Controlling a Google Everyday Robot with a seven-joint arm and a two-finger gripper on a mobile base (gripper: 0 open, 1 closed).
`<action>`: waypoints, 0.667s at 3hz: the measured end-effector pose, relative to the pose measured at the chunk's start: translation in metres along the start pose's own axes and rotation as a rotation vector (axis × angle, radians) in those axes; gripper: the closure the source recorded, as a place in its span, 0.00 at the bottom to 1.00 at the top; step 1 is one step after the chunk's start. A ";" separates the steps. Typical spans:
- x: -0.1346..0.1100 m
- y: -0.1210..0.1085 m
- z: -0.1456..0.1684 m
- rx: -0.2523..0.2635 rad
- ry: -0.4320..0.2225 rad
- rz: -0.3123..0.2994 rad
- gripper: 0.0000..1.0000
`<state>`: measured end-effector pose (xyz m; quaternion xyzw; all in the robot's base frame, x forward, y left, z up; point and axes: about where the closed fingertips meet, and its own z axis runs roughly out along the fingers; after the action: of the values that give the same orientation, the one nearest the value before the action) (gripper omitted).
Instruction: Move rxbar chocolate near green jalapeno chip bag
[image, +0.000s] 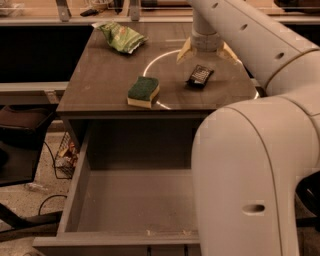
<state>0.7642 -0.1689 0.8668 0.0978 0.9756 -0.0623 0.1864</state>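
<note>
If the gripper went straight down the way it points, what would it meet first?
Probably the rxbar, lying just below the open gripper; depth is unclear, so it might land on bare table behind it.

The desk (100, 90) carries the green jalapeno chip bag (121, 37) far left, a sponge (143, 91) near its front edge and the rxbar chocolate (200, 76) to the right. The claw (206, 56) hangs just beyond the bar, its fingers spread.

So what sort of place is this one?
Probably an office or lab workspace: a grey cabinet top with its drawer pulled open, and loose cables on the floor. The gripper hangs open over the top, just behind the rxbar chocolate.
</note>
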 end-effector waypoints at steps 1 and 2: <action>0.003 0.007 0.007 -0.003 0.028 0.011 0.00; 0.006 0.008 0.021 0.003 0.067 0.040 0.00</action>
<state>0.7677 -0.1635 0.8441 0.1194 0.9791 -0.0568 0.1546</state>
